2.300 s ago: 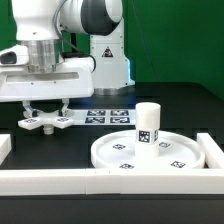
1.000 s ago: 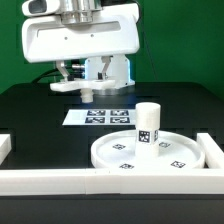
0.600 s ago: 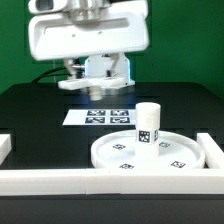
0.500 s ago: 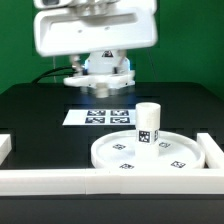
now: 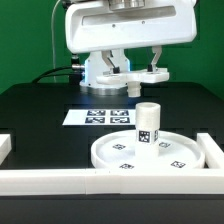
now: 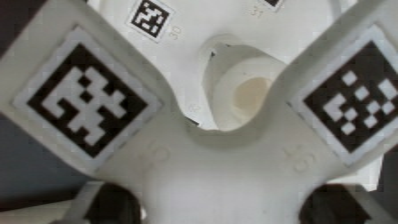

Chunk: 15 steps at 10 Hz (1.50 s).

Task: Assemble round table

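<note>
Entry, as I read it: gripper (image 5: 131, 70) clamped on the cross-shaped base (image 5: 152, 73), arm hanging above the upright leg (image 5: 148, 122), which stands on the round disc (image 5: 115, 153).

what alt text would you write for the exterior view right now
The gripper holds the cross-shaped base in the air, higher than the short leg, which stands upright on the round disc. The marker board lies flat on the black table behind the disc.

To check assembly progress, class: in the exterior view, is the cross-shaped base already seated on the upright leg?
No, the cross-shaped base hangs in the claw above the leg, whose top is bare.
</note>
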Tool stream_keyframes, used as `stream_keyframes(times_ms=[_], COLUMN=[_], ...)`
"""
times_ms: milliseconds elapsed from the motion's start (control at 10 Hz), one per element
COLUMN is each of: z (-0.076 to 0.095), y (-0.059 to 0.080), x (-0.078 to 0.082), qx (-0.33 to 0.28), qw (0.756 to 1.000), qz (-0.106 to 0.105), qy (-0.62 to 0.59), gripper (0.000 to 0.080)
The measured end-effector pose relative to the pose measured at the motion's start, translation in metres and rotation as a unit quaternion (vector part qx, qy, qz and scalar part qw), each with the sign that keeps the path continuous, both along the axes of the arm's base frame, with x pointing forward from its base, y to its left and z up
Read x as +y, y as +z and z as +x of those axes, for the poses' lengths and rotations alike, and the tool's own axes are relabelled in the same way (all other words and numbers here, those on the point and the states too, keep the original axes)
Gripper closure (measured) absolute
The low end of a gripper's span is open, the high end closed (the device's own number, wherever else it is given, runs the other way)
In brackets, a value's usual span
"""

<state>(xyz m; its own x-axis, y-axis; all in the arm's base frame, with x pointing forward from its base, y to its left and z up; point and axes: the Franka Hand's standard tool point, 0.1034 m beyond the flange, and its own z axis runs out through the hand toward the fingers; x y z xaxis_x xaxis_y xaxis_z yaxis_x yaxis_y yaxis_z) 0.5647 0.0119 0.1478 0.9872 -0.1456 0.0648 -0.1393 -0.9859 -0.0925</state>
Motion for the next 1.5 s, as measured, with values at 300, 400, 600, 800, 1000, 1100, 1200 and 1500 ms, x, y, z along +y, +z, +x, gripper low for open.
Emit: stream_keyframes(times_ms=[300,400,600,800,1000,1100,1200,1500], z=[0.004,0.002,0.001,0.000,0.000,0.000,0.000,0.000], y=[-0.006,-0.011,-0.016,-0.016,-0.017,-0.017,-0.017,-0.017], x=[0.013,0.008,0.010,0.018,0.019,0.017,0.014,0.016], qx=[0.010,0.014,0.018,0.019,0.019,0.019,0.017,0.017], qw=[0.998,0.998,0.998,0.998,0.998,0.998,0.998,0.998], qz=[-0.015,-0.017,-0.017,-0.016,-0.016,-0.016,-0.016,-0.016], qy=[0.052,0.059,0.059,0.062,0.065,0.065,0.062,0.062], gripper=[0.0353,0.0353,0.0353,0.0353,0.0353,0.0353,0.0353,0.0353])
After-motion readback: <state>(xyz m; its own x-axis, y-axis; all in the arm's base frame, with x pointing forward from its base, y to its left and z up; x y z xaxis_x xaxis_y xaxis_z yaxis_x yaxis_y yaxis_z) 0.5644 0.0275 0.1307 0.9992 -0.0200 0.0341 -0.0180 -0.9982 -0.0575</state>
